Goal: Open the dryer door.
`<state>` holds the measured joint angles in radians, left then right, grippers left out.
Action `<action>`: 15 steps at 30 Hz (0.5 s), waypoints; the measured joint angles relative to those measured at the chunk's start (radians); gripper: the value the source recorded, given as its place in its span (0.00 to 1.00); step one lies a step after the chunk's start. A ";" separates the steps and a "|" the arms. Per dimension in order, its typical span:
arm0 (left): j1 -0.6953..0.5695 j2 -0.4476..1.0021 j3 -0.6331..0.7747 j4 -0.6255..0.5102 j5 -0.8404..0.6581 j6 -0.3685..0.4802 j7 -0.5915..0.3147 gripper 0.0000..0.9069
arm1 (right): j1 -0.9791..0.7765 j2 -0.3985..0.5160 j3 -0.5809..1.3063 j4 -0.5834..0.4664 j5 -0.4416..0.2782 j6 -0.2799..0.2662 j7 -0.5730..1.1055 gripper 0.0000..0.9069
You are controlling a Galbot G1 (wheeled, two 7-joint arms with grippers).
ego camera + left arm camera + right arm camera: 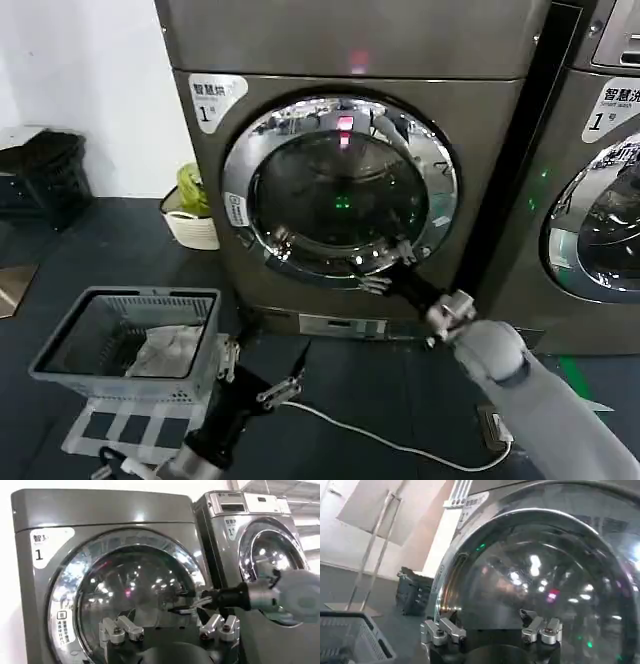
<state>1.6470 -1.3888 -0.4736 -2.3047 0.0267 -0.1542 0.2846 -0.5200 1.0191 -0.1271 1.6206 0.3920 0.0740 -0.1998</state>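
From the head camera I see the dryer door (340, 187) closed flat on the front of the machine marked 1, chrome rim ringing dark glass. My right gripper (388, 268) reaches toward the rim's lower right, fingers spread in front of the chrome. My left gripper (262, 372) hangs low over the dark floor, jaws apart, beside a grey basket (130, 342) holding white cloth. A white cable (400, 440) trails across the floor. From the left wrist, the left gripper (170, 630) gapes open facing the door (125, 595), while the right gripper (192, 600) hovers in front of it. From the right wrist, the right gripper (492, 630) sits spread in front of the glass (535, 575).
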 joint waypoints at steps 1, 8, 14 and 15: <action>0.000 -0.001 0.000 0.001 0.001 -0.001 0.001 1.00 | 0.013 0.011 -0.011 -0.011 -0.007 0.000 0.004 1.00; 0.000 -0.007 -0.001 0.007 0.006 -0.010 0.001 1.00 | 0.079 0.078 -0.061 -0.071 -0.020 0.000 0.014 1.00; 0.000 -0.010 -0.003 0.007 0.006 -0.017 0.002 1.00 | 0.131 0.145 -0.098 -0.141 -0.038 0.008 0.019 1.00; 0.000 -0.010 -0.003 0.007 0.006 -0.018 0.003 1.00 | 0.137 0.156 -0.102 -0.153 -0.041 0.009 0.019 1.00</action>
<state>1.6471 -1.3990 -0.4766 -2.2979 0.0327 -0.1719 0.2874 -0.3833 1.1750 -0.2291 1.4674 0.3510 0.0830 -0.1812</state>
